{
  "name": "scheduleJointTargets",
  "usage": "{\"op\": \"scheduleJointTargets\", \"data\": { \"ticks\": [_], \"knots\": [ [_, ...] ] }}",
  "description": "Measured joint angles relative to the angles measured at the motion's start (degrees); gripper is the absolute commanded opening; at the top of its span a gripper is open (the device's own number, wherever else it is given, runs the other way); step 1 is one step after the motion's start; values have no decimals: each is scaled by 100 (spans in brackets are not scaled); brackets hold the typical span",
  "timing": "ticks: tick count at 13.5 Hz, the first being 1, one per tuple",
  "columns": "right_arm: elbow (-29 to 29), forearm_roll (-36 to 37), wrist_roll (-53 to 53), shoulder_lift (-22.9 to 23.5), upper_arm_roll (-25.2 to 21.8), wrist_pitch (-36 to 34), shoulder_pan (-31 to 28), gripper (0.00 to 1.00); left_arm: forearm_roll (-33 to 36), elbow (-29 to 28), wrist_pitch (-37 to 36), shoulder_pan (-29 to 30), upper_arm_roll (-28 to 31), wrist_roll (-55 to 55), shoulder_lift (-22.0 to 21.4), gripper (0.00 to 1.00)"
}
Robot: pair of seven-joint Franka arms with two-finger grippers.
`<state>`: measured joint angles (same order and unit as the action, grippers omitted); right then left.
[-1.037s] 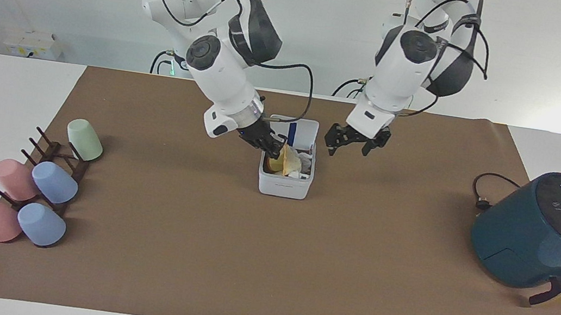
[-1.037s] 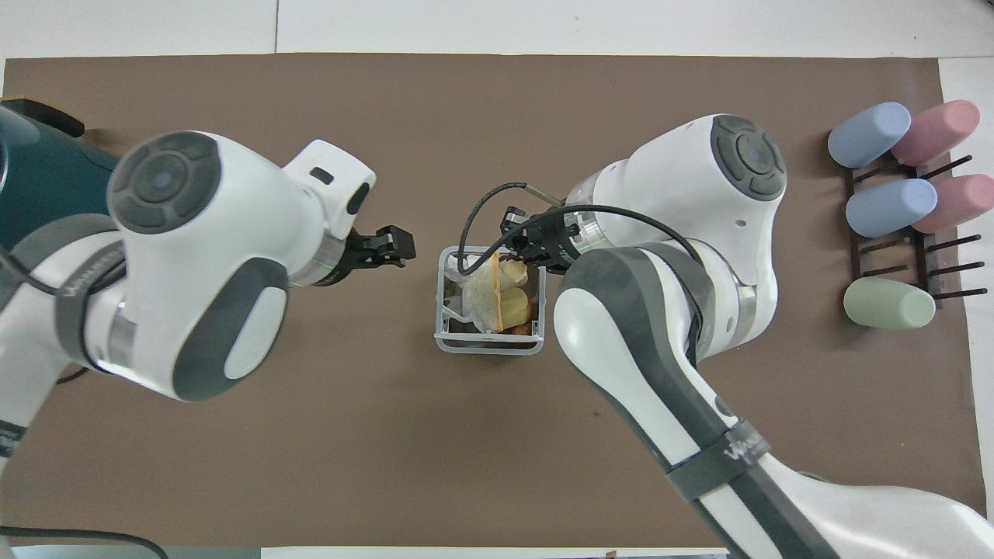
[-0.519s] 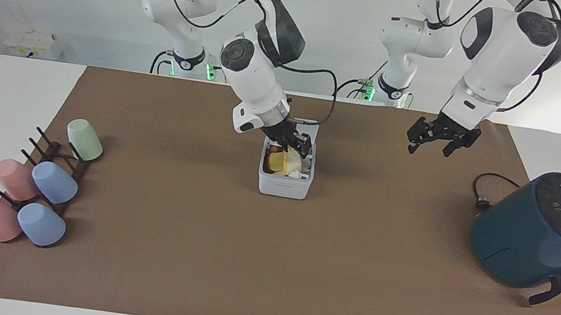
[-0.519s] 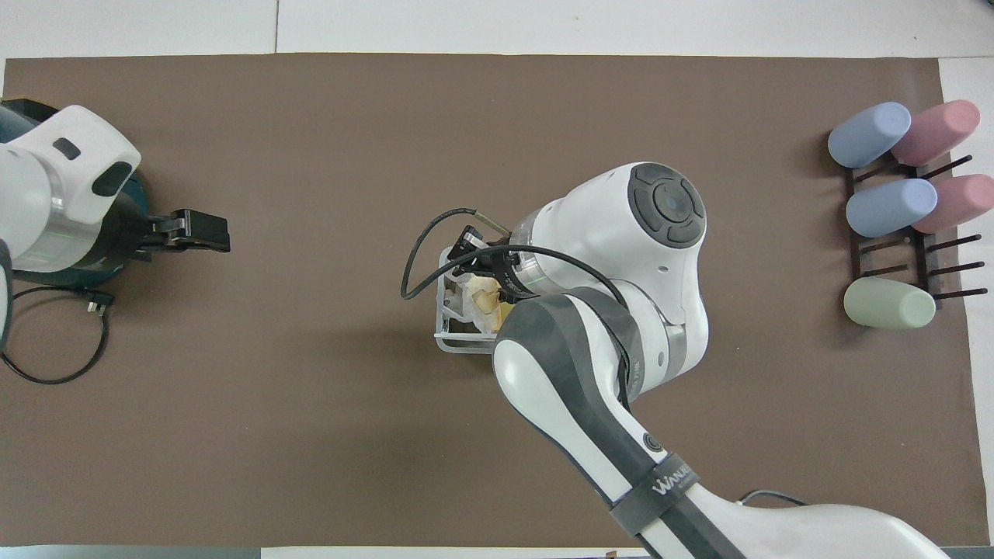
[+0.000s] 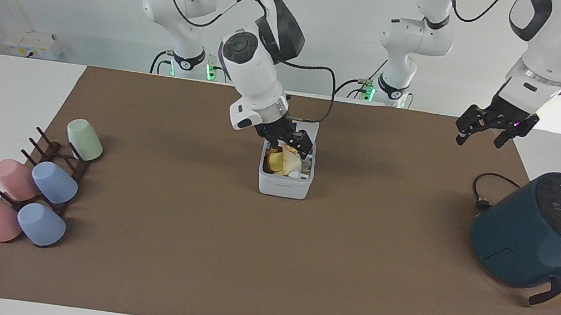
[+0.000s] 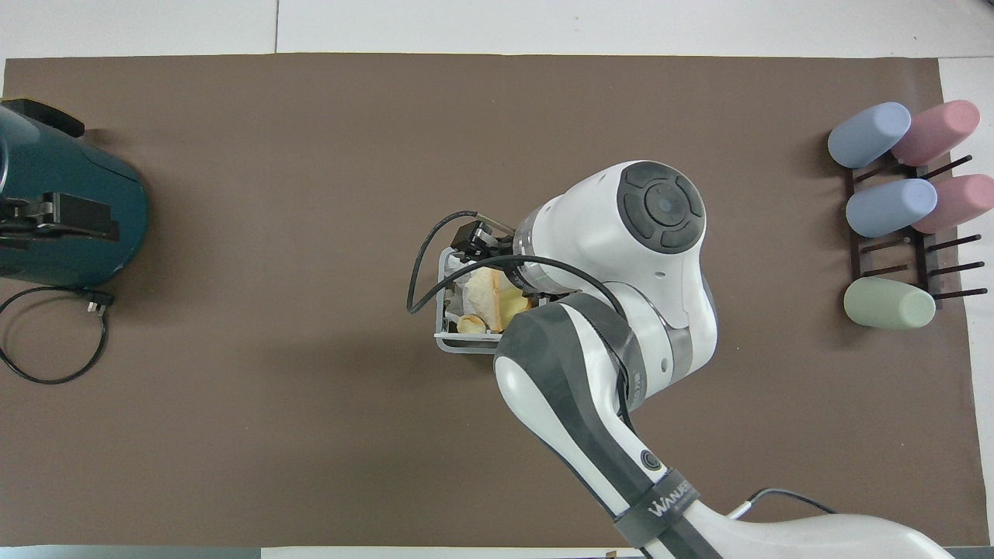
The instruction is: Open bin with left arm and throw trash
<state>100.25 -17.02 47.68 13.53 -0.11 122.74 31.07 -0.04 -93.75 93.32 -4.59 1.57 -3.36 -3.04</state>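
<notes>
Hanging over the open mouth of the bin [image 5: 285, 180], the right pincer [image 5: 289, 142] is low at the rim nearer the robots; its black fingers are apart but blend with the dark wrist and the clutter below, so I cannot tell whether they touch anything. The bin sits mid-counter on the brown mat [image 5: 190, 254]. Its lid is largely hidden by the right arm in both views; only a sliver of white shows at the rim nearer the robots. Inside lies the trash: a toast piece [image 6: 483, 295] with a brown crust, a yellow-tan lump [image 5: 274, 163] and crumpled white tissue [image 5: 305, 164], though the overhead view has the right arm's wrist covering part of the box.

The left pincer [image 5: 487, 133] is raised above the counter toward the left arm's end, near the mat's corner, its fingers spread apart and holding nothing. From overhead only its dark tip [image 6: 66, 220] shows, cut off at the frame edge and overlapping the teal air fryer [image 5: 544, 230]. The fryer's cord [image 6: 46, 341] loops on the mat beside it.

Pastel cups [image 5: 54, 183] lie on a dark rack [image 5: 52, 158] at the right arm's end.
</notes>
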Motion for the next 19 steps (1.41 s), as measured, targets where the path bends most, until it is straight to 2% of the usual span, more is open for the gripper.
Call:
{"op": "scheduleJointTargets", "data": {
  "ticks": [3,6,10,13,19],
  "knots": [
    [-480,614,-791,-42,-57,-788,-200,100,11,288,-269,191,0,166,110,100],
    [-1025,1231,-2321,-212,-101,-2084,-1064,100,11,308,-429,214,0,200,134,100],
    [-1206,1452,-3440,-913,-126,-3379,-2041,100,8,308,-503,263,-1,229,159,100],
    [-979,1663,-4177,-1299,-111,-3646,-2436,100,5,307,-534,262,-23,232,162,100],
    [-499,1712,-4519,-1459,-76,-3612,-2816,100,5,293,-558,262,-39,236,162,100]
  ]
}}
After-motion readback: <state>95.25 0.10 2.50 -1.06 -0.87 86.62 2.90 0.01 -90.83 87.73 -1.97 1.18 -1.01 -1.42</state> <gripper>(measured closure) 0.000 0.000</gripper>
